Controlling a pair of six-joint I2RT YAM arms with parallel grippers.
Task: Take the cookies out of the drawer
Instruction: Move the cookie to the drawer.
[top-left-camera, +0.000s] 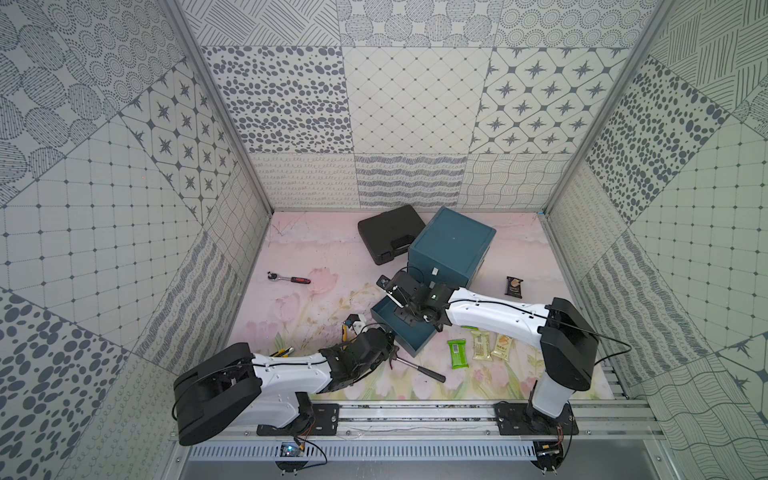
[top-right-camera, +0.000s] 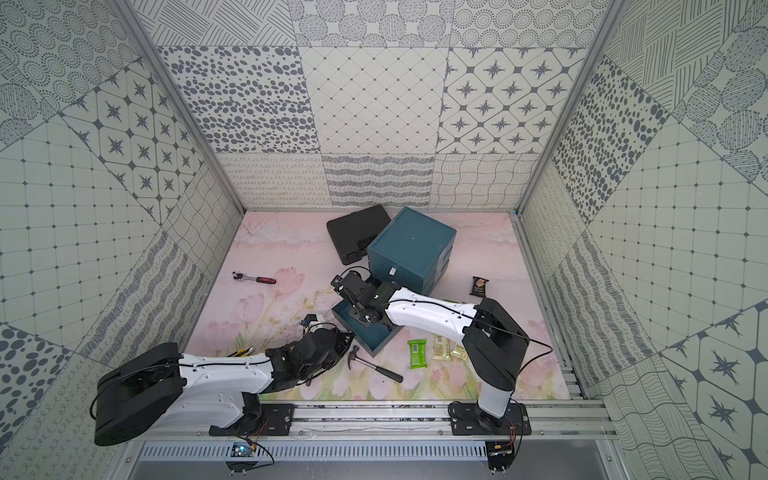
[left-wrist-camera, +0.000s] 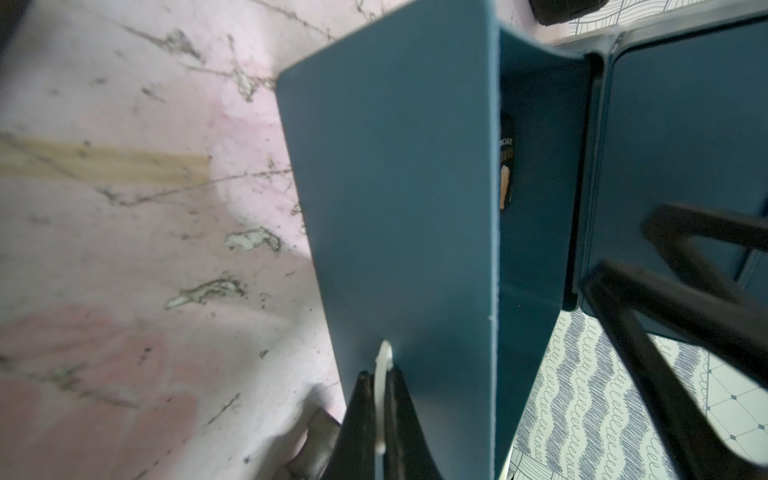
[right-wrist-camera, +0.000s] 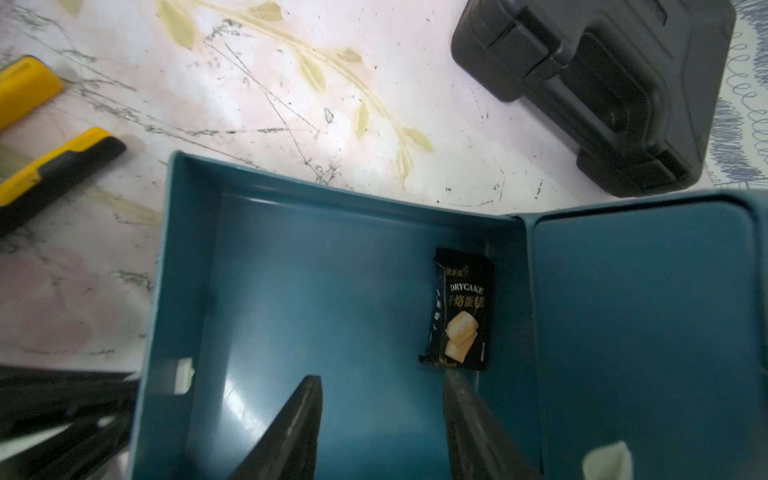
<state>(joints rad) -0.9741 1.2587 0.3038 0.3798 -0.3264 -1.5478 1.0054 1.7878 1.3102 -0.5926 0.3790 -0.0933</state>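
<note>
Cookies: one black packet (right-wrist-camera: 461, 309) is seen flat in the drawer (right-wrist-camera: 257, 316), at the cabinet (right-wrist-camera: 644, 332) end, long axis parallel to the cabinet front. The right jaws, the nearer pair, are placed inside the drawer, partly open, nothing held. The packet lies just past one jaw tip, off the gap's centre. The left jaws are shut on the white pull tab (left-wrist-camera: 384, 357). In both top views the packet is hidden by the right arm (top-left-camera: 490, 311). A green packet (top-left-camera: 457, 353) and beige packets (top-left-camera: 481, 345) are shown out on the desk (top-left-camera: 316, 299).
</note>
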